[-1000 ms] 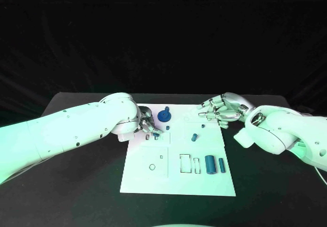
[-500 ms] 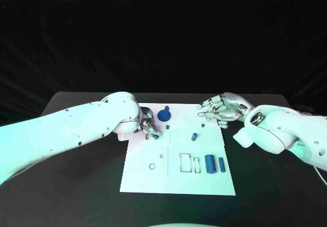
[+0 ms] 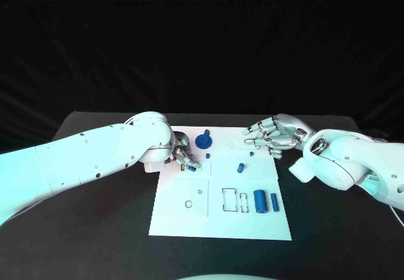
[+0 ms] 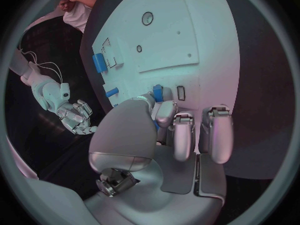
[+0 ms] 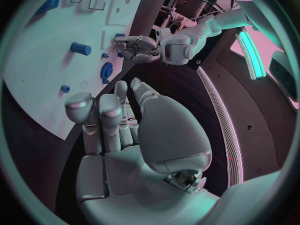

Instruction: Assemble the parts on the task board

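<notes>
The white task board lies in the middle of the black table. My left hand hovers over its far left part and pinches a small blue part between thumb and finger, right beside a narrow slot; the left wrist view shows that part at the fingertips. My right hand hangs over the board's far right edge, fingers loosely bent and holding nothing. A blue gear stands at the far middle. A short blue peg and a tiny blue piece lie right of centre.
A thick blue cylinder and a slimmer one lie at the board's near right, next to two outlined rectangular slots. A small round hole sits at the near left. Bare black table surrounds the board.
</notes>
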Controlling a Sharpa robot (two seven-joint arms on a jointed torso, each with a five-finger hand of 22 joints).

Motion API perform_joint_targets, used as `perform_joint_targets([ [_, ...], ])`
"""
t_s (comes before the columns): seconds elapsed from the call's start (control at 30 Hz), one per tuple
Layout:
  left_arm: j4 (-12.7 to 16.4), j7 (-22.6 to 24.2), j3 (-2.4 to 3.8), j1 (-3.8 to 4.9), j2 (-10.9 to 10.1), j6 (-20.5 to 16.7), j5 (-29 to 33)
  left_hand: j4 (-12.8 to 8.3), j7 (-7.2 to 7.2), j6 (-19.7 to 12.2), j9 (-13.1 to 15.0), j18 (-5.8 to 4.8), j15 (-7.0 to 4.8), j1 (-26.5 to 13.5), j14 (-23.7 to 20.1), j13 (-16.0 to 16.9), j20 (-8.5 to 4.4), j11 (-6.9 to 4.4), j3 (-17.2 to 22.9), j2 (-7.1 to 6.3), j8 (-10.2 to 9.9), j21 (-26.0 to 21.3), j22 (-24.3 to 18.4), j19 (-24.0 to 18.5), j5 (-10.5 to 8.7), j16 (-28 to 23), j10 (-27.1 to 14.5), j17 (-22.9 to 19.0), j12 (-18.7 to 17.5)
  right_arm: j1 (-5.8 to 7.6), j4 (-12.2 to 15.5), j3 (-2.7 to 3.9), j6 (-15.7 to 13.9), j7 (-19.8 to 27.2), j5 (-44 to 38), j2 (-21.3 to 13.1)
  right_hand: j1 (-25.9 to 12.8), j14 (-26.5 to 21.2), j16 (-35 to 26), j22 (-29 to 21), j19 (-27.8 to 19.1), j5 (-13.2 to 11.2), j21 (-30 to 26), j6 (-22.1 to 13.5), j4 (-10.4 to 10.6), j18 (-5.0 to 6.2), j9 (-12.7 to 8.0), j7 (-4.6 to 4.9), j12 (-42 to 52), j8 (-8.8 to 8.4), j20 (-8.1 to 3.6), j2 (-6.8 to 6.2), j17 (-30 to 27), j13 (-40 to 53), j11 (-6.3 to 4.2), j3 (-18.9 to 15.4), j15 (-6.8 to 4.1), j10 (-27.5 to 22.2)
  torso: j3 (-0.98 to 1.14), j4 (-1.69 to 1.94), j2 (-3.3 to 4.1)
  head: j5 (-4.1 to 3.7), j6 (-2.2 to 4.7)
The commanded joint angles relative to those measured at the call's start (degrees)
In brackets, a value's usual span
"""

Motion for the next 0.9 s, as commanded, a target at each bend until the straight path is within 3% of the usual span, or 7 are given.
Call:
perform_joint_targets([
  [0.03,-0.2,-1.7,-0.28,-0.25,0.0,0.7,-0.7,-7.4,-0.45,0.2,0.1,-0.49,0.14,0.4,5.9,-0.1,-0.15,0.19,7.7,-0.09,0.1,-0.3,10.0,3.0,0.17,0.1,-0.1,15.1,-0.4,-0.04,0.2,0.00,1.0,0.0,0.1,0.0,-0.5,-0.4,-0.3,0.0,-0.2,-0.3,-0.3,-0.5,0.3,0.59,0.1,0.04,0.3,0.23,0.08,0.06,0.0,-0.1,-0.15,-0.1,-0.03,-0.4,-0.02,-0.06,-0.01,0.07,0.03],
  [0.5,1.1,1.1,-0.35,-0.78,-1.0,-6.3,-1.1,-7.6,-0.58,0.6,0.5,-0.72,0.10,-0.4,5.9,1.0,-0.16,0.10,8.7,-0.51,0.3,0.3,10.9,3.6,0.17,0.1,0.9,15.1,0.6,-0.04,0.1,0.00,1.0,0.1,0.1,0.0,-0.5,-0.4,-0.4,-0.1,-0.3,-0.3,-0.4,-0.5,0.4,0.60,0.1,0.04,0.3,0.28,0.09,0.10,0.0,-0.1,-0.14,-0.1,-0.02,-0.4,-0.06,0.03,-0.02,0.02,0.02],
  [0.9,0.9,2.5,-0.33,-1.30,-0.6,-7.4,-2.9,-8.3,-0.69,0.7,0.8,-0.80,-0.03,-0.6,5.9,1.3,-0.27,-0.04,10.5,-1.12,0.3,0.5,11.3,3.8,0.19,0.1,1.2,15.1,0.9,-0.04,-0.1,0.00,1.1,0.6,0.1,0.2,-0.5,-0.3,-0.3,0.0,-0.2,-0.4,-0.4,-0.5,0.4,0.59,0.1,0.02,0.4,0.39,0.10,0.12,0.0,-0.1,-0.17,-0.2,-0.03,-0.4,-0.07,-0.08,-0.01,0.10,-0.01],
])
